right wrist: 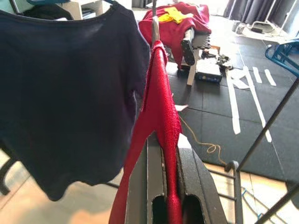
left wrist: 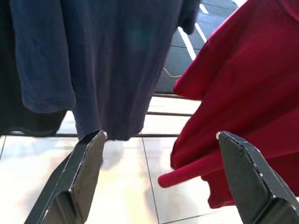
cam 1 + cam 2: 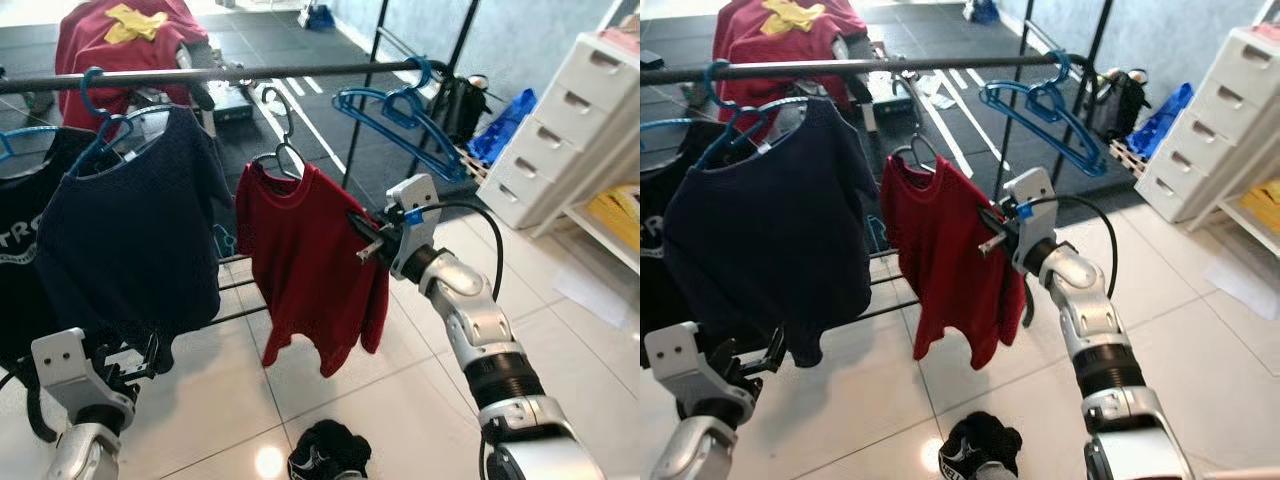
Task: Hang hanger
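Note:
A red shirt (image 3: 305,260) hangs on a black hanger whose hook (image 3: 283,125) stands just under the dark rail (image 3: 250,72); I cannot tell if it touches the rail. My right gripper (image 3: 368,238) is shut on the shirt's shoulder over the hanger arm, and the red fabric (image 1: 161,140) runs between its fingers in the right wrist view. My left gripper (image 3: 140,365) is low at the left, below the navy shirt. It is open with nothing between its fingers (image 2: 88,158).
On the rail hang a navy shirt (image 3: 130,240) on a blue hanger, a black shirt (image 3: 20,250) at the far left and empty blue hangers (image 3: 410,115) at the right. White drawers (image 3: 570,130) stand right. A dark garment (image 3: 330,450) lies on the tiles.

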Available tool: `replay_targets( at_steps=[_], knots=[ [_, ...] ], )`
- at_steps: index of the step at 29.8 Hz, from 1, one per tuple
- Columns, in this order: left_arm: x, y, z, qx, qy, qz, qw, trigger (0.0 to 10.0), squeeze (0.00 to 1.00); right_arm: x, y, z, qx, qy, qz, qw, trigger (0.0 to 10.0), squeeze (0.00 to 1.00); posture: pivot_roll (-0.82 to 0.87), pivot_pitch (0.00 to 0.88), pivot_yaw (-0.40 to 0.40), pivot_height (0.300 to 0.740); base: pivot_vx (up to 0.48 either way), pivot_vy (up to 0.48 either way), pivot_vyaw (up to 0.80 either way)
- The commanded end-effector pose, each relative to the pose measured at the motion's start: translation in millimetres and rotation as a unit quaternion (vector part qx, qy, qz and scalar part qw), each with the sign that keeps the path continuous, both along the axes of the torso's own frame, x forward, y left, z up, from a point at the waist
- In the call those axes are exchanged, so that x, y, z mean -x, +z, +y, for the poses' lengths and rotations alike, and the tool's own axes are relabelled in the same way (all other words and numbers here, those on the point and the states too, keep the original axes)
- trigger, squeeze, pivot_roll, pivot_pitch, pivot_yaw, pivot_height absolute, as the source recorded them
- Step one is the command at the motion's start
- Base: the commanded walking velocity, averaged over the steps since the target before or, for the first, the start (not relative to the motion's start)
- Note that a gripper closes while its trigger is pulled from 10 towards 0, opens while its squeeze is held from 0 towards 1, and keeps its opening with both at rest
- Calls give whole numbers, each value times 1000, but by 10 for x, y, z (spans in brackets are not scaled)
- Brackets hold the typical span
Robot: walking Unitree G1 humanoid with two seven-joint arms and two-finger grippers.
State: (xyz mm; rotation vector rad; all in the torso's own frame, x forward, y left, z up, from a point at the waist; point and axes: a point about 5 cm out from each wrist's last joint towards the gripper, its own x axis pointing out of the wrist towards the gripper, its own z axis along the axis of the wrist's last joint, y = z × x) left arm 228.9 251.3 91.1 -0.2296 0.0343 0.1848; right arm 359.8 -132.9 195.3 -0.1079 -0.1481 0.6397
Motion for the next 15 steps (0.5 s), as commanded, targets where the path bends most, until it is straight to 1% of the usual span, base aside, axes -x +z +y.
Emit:
replay_targets(
  at_steps=[1,2,3,4,5,6,7,8,9,10,11,12,13,14,15],
  knots=[
    [50,1,39,2,5,7,1000,10000,0,25,97,51,-11,17,-13,1000,0,0,-47,144,-78,740,-337,0,0],
    [34,60,60,-1,5,0,1000,10000,0,35,118,47,-10,27,-12,1000,0,0,-45,145,-79,740,-341,0,0],
    [34,60,60,-1,5,0,1000,10000,0,35,118,47,-10,27,-12,1000,0,0,-45,145,-79,740,-341,0,0],
    [25,102,74,-3,4,-4,1000,10000,0,44,135,40,-8,33,-10,999,0,0,-43,149,-80,740,-341,0,0],
    [17,147,90,-5,4,-9,1000,10000,0,38,192,10,-10,37,-12,999,0,0,-42,152,-81,740,-349,0,0],
    [17,147,90,-5,4,-9,1000,10000,0,38,192,10,-10,37,-12,999,0,0,-42,152,-81,740,-349,0,0],
    [13,182,101,-8,4,-14,1000,10000,0,27,258,-22,-14,40,-15,999,0,0,-42,150,-82,740,-349,0,0],
    [13,182,101,-8,4,-14,1000,10000,0,27,258,-22,-14,40,-15,999,0,0,-42,150,-82,740,-349,0,0],
    [11,210,109,-9,3,-17,1000,10000,0,17,329,-52,-17,42,-20,999,0,0,-42,146,-80,740,-349,0,0],
    [11,210,109,-9,3,-17,1000,10000,0,17,329,-52,-17,42,-20,999,0,0,-42,146,-80,740,-349,0,0],
    [4,246,118,-13,1,-22,1000,10000,0,7,432,-93,-23,51,-26,998,0,0,-39,140,-81,740,-360,0,0],
    [-8,284,121,-17,-3,-28,999,10000,0,16,514,-118,-16,76,-26,997,0,0,-38,135,-81,740,-360,0,0],
    [-16,310,122,-19,-7,-31,999,10000,0,30,564,-131,-11,95,-24,995,0,0,-38,135,-81,740,-360,0,0],
    [-16,310,122,-19,-7,-31,999,10000,0,30,564,-131,-11,95,-24,995,0,0,-38,135,-81,740,-360,0,0],
    [-25,338,122,-23,-10,-34,999,10000,0,80,582,-134,17,127,-26,991,0,0,-37,130,-82,740,-360,0,0]
  ],
)
